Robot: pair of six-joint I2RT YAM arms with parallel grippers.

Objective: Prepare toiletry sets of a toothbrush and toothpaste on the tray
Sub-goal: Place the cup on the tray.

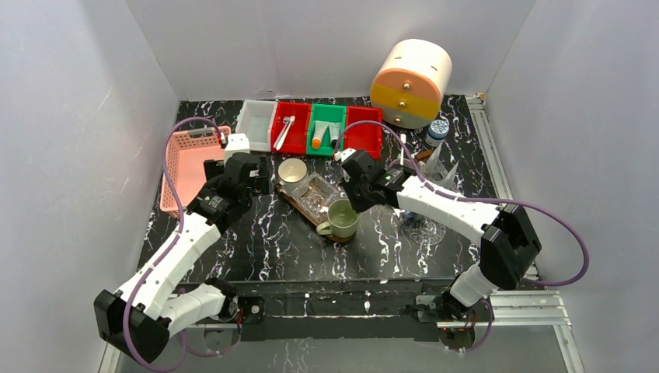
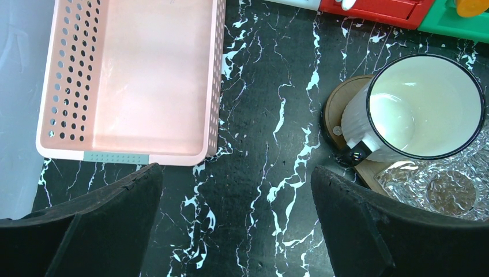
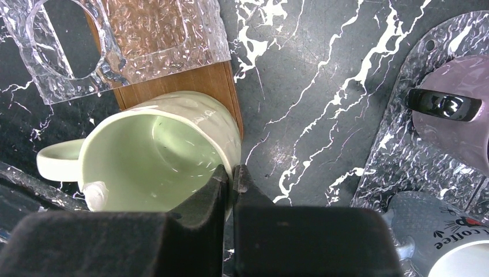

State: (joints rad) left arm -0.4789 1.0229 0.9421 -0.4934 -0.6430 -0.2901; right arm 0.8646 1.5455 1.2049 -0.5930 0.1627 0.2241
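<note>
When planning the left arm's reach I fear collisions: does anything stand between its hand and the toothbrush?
Only the red bin's near wall, the toothbrush inside; bare table lies ahead of the open left hand. The white mug stands off to the right of that line.

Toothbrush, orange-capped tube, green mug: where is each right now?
Toothbrush [image 1: 284, 130], top view, middle of the handle.
Tube [image 1: 318, 137], top view, white body just above its orange cap.
Mug [image 3: 151, 163], right wrist view, inside wall.
</note>
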